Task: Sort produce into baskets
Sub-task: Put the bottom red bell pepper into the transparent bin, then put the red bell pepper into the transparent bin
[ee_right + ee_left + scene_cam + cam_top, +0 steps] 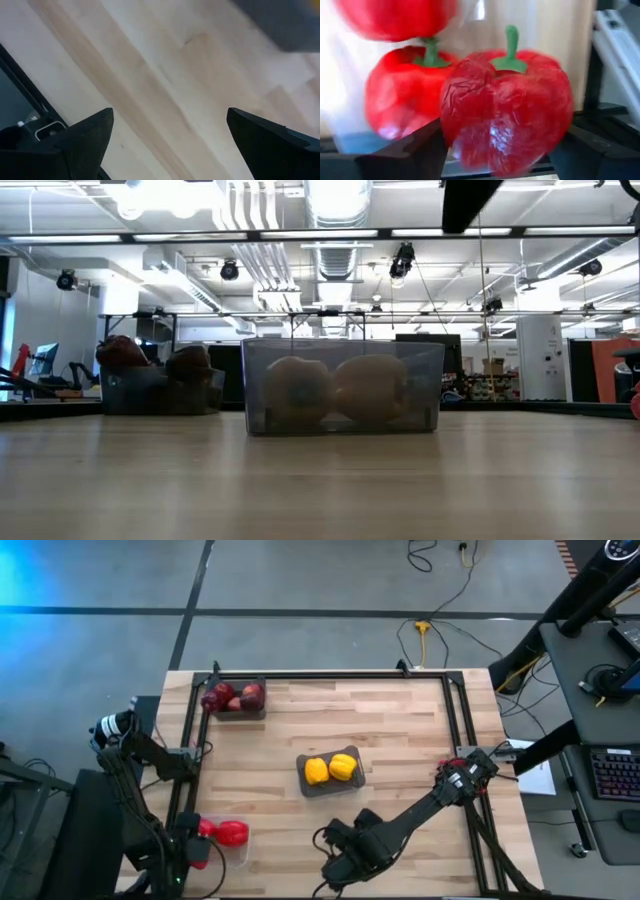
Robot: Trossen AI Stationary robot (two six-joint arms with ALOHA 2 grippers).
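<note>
I'm releasing the red pepper (pixel 507 112) from the left gripper (pixel 200 840) | letting it go squarely into the clear basket (pixel 235 852) at 7 o'clock | right gripper (pixel 170 135) gaping wide, empty.

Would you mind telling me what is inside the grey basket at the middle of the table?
The grey basket holds two yellow bell peppers side by side. In the low view they show dimly through its smoky wall; its floor beneath them is covered.

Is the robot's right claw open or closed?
Open. In the right wrist view, the right gripper has its two dark fingers far apart, with only bare wooden table between them.
</note>
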